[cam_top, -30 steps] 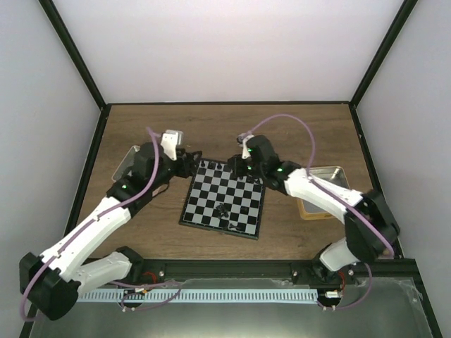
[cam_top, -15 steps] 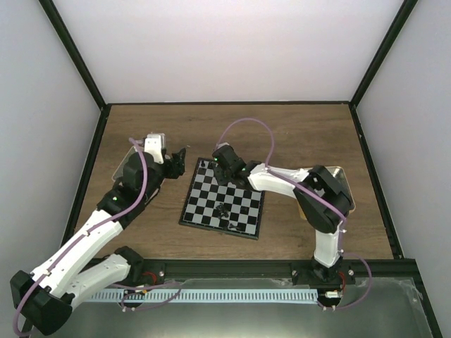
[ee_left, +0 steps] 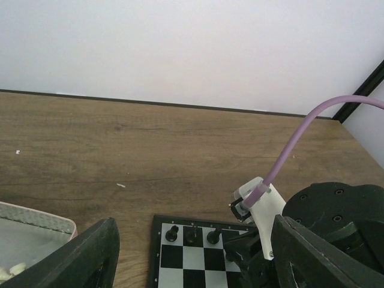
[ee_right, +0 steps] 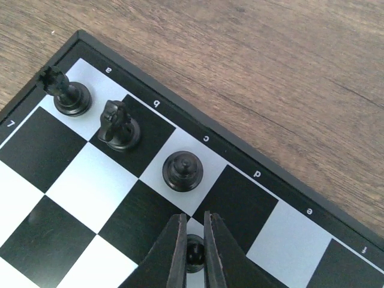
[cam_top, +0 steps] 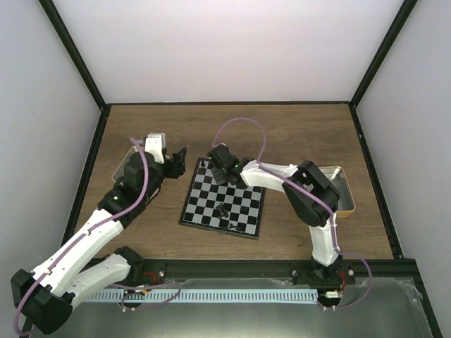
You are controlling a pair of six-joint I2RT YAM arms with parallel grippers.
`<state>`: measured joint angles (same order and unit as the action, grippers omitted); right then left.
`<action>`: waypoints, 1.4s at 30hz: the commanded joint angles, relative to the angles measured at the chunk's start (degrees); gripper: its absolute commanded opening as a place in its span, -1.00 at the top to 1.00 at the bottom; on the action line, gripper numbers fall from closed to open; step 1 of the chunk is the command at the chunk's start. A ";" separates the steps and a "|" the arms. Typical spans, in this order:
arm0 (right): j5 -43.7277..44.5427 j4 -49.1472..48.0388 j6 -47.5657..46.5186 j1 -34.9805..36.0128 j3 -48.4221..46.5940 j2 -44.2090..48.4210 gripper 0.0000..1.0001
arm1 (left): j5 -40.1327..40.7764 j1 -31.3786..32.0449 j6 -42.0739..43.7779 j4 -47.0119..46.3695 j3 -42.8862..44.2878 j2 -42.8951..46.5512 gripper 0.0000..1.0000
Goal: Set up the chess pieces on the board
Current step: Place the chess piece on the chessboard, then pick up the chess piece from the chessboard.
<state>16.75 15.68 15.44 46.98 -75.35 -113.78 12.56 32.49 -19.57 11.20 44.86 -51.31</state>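
3 black pieces on edge row: rook [ee_right: 67, 93] on a, knight [ee_right: 118, 126] on b, bishop [ee_right: 183, 171] on c. Right claw [ee_right: 194, 225] pressed together, pinching 4th black piece [ee_right: 193, 249] over board [ee_right: 30, 144]. Empty d square [ee_right: 240, 201] just up-right. Left claw [ee_left: 195, 258] spread, empty, farther off. Rim letters a–f legible.

Wood-grain bench [cam_top: 296, 127] extends beyond the left end effector [cam_top: 181, 156] to a plain white wall [cam_top: 225, 49]; black frame posts [cam_top: 70, 53] flank it.
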 commanded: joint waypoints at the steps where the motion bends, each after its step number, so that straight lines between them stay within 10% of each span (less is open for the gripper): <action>1: 2.13 1.88 0.10 0.24 -2.16 -0.66 0.99 | 0.39 -0.23 0.02 -1.65 -0.86 0.22 -0.43; 11: 1.71 2.01 0.59 0.22 -0.62 0.22 0.94 | 0.29 -0.28 0.32 -1.79 -0.86 0.14 -0.43; 26: -0.89 5.16 4.90 0.22 -0.36 10.92 0.29 | -0.19 -0.23 0.34 -1.71 -0.70 -0.11 -0.44; 42: -28.97 14.18 3.07 1.03 14.63 21.89 -0.06 | -0.18 -0.23 -0.72 -2.23 -0.74 0.53 -0.44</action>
<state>-5.17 27.46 19.14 47.07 -62.43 -93.80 12.80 32.49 -19.59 10.44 44.75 -51.09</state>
